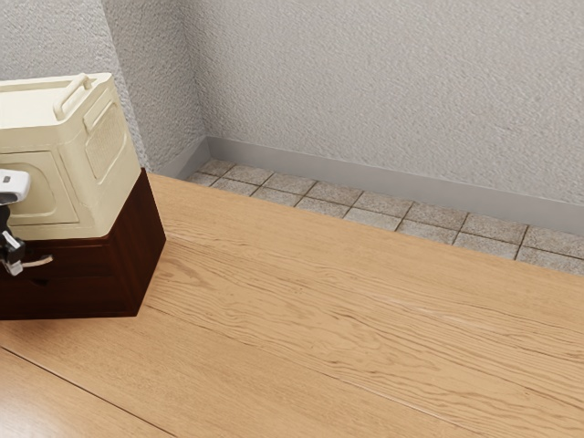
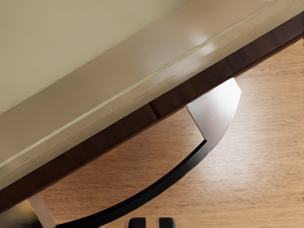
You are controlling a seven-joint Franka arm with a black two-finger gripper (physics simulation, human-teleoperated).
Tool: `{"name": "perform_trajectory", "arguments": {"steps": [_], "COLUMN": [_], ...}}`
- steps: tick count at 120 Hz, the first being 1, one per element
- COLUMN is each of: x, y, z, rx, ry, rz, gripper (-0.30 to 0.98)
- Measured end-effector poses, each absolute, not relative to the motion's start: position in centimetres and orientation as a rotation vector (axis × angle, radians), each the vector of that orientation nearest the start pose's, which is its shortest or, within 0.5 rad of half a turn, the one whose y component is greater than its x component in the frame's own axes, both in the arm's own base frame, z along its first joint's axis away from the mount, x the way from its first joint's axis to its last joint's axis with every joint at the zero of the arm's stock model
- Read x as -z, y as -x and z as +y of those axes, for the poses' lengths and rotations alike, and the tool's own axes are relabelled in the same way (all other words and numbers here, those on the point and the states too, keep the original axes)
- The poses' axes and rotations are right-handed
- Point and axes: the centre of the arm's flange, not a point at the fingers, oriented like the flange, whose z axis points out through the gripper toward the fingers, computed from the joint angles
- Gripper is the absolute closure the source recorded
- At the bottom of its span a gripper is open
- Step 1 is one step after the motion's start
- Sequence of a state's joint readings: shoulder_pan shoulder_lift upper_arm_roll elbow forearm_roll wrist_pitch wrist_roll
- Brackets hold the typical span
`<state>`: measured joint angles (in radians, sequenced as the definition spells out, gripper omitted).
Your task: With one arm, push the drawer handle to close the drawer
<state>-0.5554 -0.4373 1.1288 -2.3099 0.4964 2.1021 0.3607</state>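
Note:
At the exterior view's left edge, the gripper (image 1: 13, 254) is beside the curved handle (image 1: 38, 262) on the front of a dark brown drawer cabinet (image 1: 137, 251). The drawer front (image 1: 82, 290) looks about flush with the cabinet there. In the wrist view, the handle (image 2: 218, 111) bows out from the dark front edge (image 2: 99, 137), with a silver end and a black curved bar. The gripper (image 2: 152, 222) has its two black fingertips slightly apart, with nothing seen between them, close to the bar's outer side. Whether they touch the bar, I cannot tell.
A cream crate (image 1: 96, 169) rests on top of the cabinet. The wooden table (image 1: 319, 310) extends toward the exterior view's right. Behind it are a tiled floor (image 1: 365, 199) and grey walls (image 1: 383, 82).

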Motion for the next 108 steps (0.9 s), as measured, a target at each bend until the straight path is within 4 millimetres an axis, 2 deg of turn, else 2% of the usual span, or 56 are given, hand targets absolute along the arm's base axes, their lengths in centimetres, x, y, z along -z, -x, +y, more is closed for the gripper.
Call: {"name": "perform_trajectory", "arguments": {"steps": [12, 24, 37, 44, 50, 57, 62, 65, 69, 77, 84, 90, 99, 108], "x": [-40.7, -42.6, -44.7, -45.8, -47.7, -51.2, -54.4, -56.1, -58.5, -61.7, -62.3, -62.3, -62.3, -62.1], "y": [-37.9, -36.5, -35.8, -36.0, -37.2, -39.0, -40.7, -42.0, -44.7, -48.5, -50.8, -51.9, -52.3, -52.4], "z": [28.8, 26.7, 24.9, 23.6, 21.5, 18.4, 15.6, 13.8, 10.4, 4.3, 0.3, -1.9, -3.4, -4.0], "rx": [0.034, 0.055, 0.065, 0.063, 0.081, 0.134, 0.192, 0.219, 0.240, 0.262, 0.241, 0.218, 0.191, 0.167], "ry": [3.113, 3.084, 3.068, 3.074, 3.073, 3.074, 3.058, 3.050, 3.037, 3.026, 3.041, 3.060, 3.086, 3.103], "rz": [0.049, 0.005, -0.037, -0.046, -0.019, 0.022, 0.068, 0.105, 0.180, 0.284, 0.333, 0.356, 0.366, 0.357], "gripper": [0.76, 0.73, 0.49, 0.37, 0.29, 0.22, 0.18, 0.16, 0.14, 0.10, 0.08, 0.06, 0.04, 0.03]}}
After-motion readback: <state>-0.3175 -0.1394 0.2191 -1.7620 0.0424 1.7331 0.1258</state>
